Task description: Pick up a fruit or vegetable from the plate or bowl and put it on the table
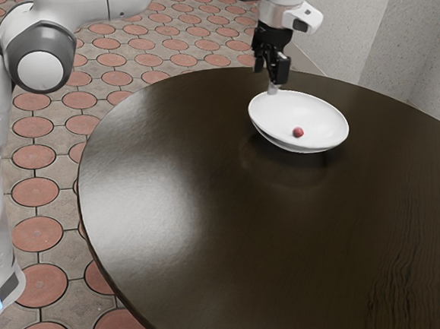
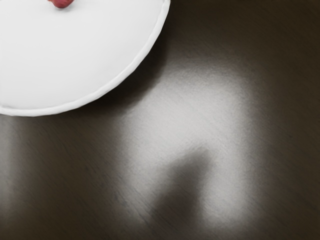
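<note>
Jaws apart, the gripper (image 1: 270, 75) hangs beside the white bowl (image 1: 288, 112), whose rim separates it from the red fruit (image 1: 298, 132) inside; dark table (image 1: 226, 240) beneath

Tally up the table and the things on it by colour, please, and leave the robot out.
White: 1, the bowl
Red: 1, the small round fruit or vegetable
Dark brown: 1, the table
Total: 3
</note>
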